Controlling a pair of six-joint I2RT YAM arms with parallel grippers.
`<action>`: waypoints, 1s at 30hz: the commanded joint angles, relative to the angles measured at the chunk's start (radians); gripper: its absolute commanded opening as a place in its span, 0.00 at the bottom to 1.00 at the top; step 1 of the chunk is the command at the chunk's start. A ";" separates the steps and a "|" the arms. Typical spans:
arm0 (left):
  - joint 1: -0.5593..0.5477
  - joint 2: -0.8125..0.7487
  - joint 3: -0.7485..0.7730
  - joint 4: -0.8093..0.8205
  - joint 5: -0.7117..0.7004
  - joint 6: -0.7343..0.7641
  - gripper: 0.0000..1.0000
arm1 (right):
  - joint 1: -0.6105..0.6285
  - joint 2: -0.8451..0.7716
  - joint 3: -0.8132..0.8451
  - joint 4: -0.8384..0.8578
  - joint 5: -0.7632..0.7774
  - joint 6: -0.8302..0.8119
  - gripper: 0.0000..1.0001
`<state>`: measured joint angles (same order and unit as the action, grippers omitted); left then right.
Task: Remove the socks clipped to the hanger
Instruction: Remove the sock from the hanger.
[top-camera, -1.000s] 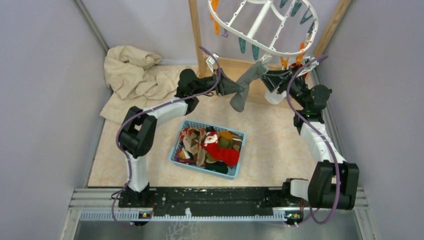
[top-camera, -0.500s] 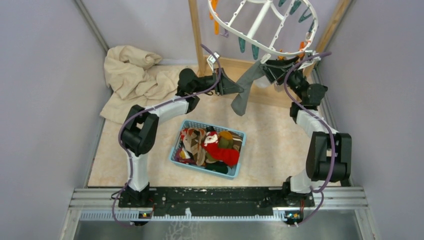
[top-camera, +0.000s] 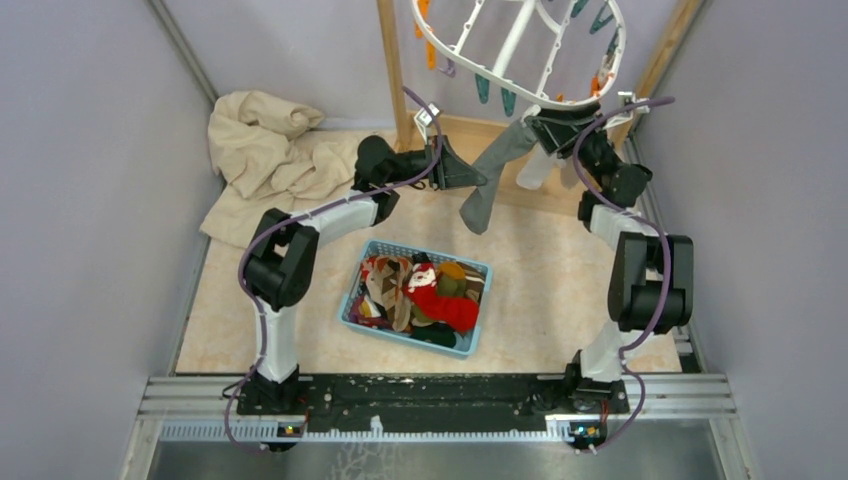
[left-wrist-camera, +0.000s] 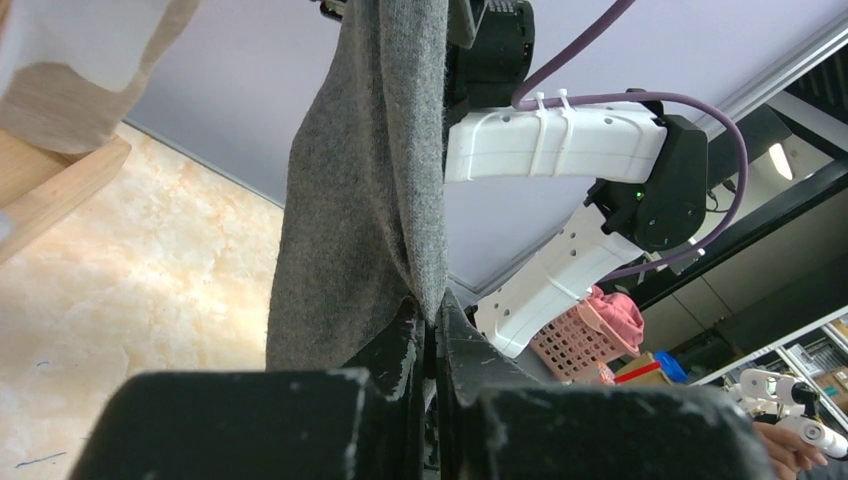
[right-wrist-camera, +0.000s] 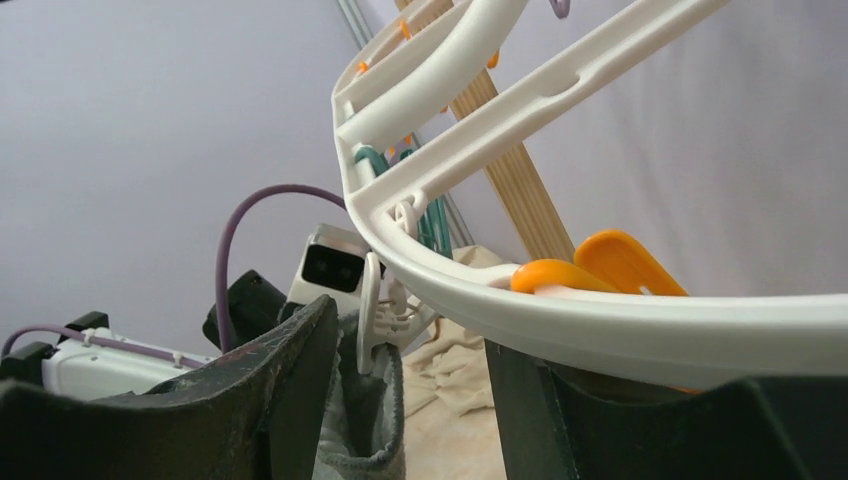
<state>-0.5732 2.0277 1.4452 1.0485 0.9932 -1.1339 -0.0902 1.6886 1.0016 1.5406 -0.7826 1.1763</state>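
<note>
A: What are the surface and the room looking like?

B: A pale marbled table (top-camera: 560, 270) is sitting between plain lavender walls (top-camera: 90, 200). A crumpled beige cloth (top-camera: 260, 140) is lying in the far left corner. A wooden post (top-camera: 390, 70) is rising at the back edge.

A: How much open room is showing?

B: A blue basket (top-camera: 355, 285) is sitting mid-table, holding a heap of socks (top-camera: 440, 300), with bare table on every side of it. The walls are closing in on both sides, and the right arm is reaching up close beside the right wall.

A: Where is the hanger?

B: The white hanger (right-wrist-camera: 650, 325) is hanging tilted above the far right of the table, with an orange clip (right-wrist-camera: 590, 265) peeking over its rim. A grey sock (left-wrist-camera: 360, 200) is hanging from the near rim, slanting down toward the left.

A: And the grippers?

B: The left gripper (left-wrist-camera: 432, 320) is pinching the grey sock partway down, jaws pressed fully together on the fabric. The right gripper (right-wrist-camera: 410, 335) is standing partly open just under the rim, fingers on either side of the sock's top and a small white clip. Whether they are touching anything, I cannot tell.
</note>
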 joint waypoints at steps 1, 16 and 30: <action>0.004 0.026 0.037 0.047 0.022 -0.010 0.06 | -0.005 0.004 0.081 0.136 0.018 0.028 0.56; 0.005 0.038 0.047 0.045 0.027 -0.015 0.06 | 0.003 0.038 0.134 0.120 0.006 0.048 0.40; 0.006 0.023 0.017 0.047 0.025 -0.012 0.06 | 0.012 0.025 0.149 0.070 -0.008 0.042 0.00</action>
<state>-0.5732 2.0483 1.4620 1.0538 1.0058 -1.1492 -0.0868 1.7329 1.0981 1.5585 -0.7868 1.2304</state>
